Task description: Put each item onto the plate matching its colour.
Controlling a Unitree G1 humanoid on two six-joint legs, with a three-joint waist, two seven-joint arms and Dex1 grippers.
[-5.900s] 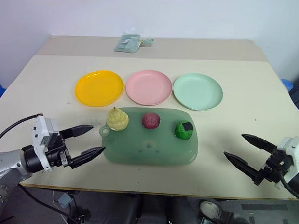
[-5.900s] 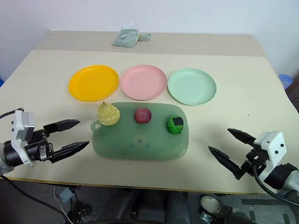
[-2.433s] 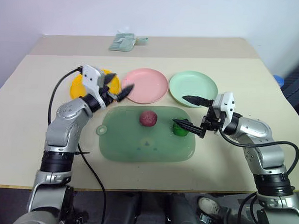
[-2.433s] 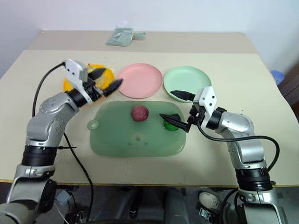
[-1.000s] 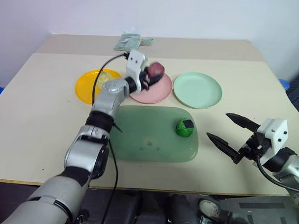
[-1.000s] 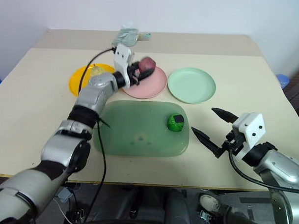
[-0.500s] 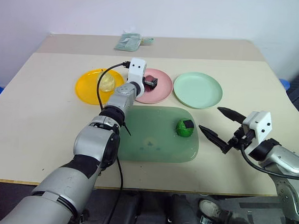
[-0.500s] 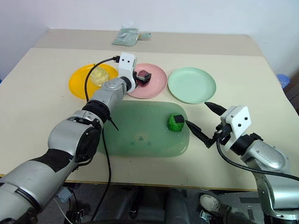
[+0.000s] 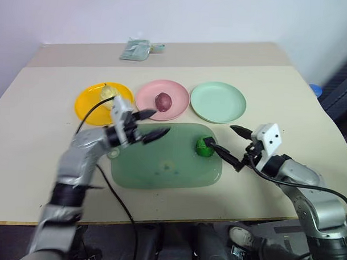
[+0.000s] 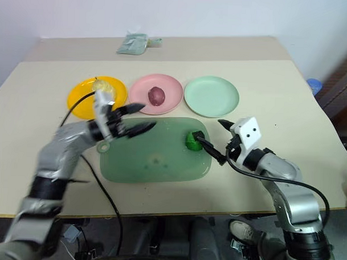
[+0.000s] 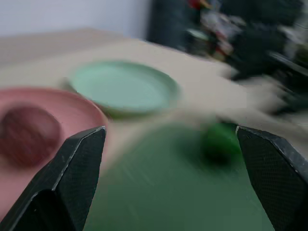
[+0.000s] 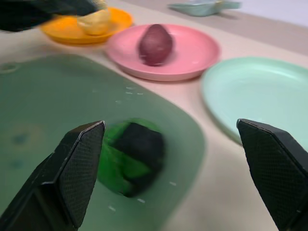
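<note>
Since a second ago, left pincer (image 9: 146,124) has released the maroon round toy ball (image 9: 162,100) onto the pink plastic plate (image 9: 175,107), fingers apart. Right pincer (image 9: 227,147), also spread, hovers just right of the green black-patched ball (image 9: 203,146) on the translucent green tray (image 9: 161,164).

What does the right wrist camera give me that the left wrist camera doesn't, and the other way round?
Right wrist alone: the yellow plate with the pear-shaped toy on it, and a packet at the table's far edge. Left wrist alone: dark clutter beyond the table. Both: the maroon ball on the pink plate, the empty mint plate, and the green ball on the tray.
</note>
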